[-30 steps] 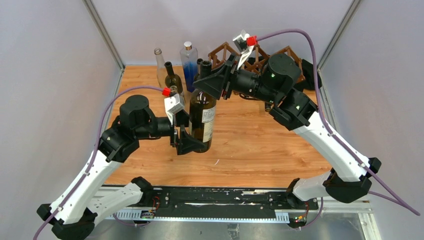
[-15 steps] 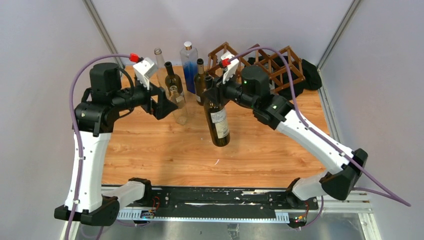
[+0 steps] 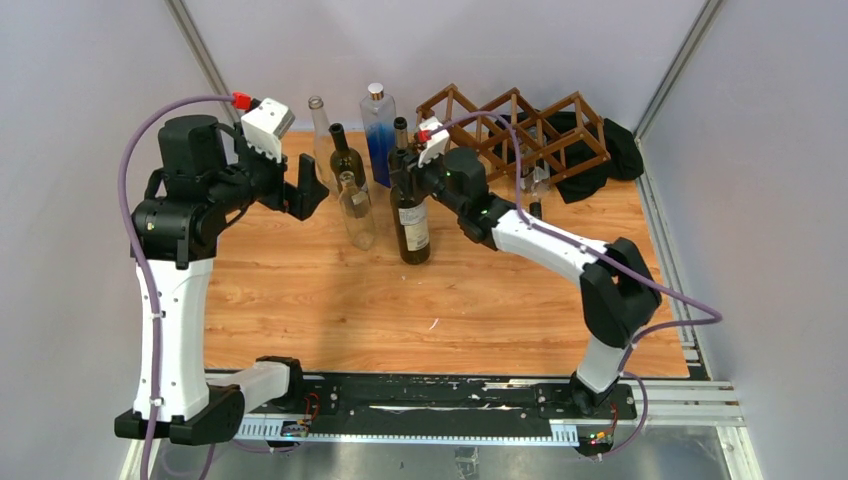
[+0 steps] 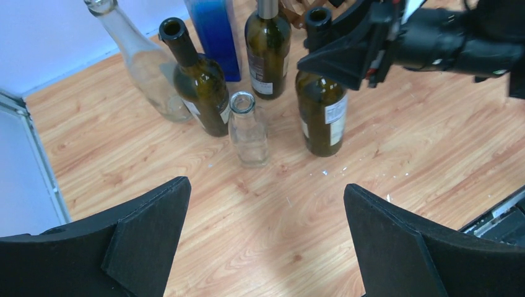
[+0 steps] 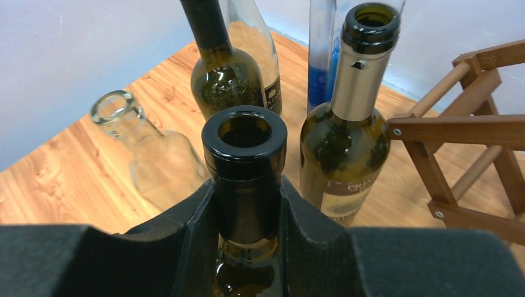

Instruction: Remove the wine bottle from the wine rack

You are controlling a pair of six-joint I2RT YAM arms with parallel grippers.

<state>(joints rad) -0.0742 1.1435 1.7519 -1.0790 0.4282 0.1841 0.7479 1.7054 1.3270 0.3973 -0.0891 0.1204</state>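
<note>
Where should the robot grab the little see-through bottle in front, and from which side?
The small clear bottle is probably best held at its short neck by the open left gripper coming from the near side. It stands upright with bare table in front; a dark green bottle crowds it behind, and the brown bottle in the right gripper stands beside it.

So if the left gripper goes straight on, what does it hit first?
Likely the small clear bottle, centred ahead of the left gripper; depth is unclear, so it could meet the table just before it.
</note>
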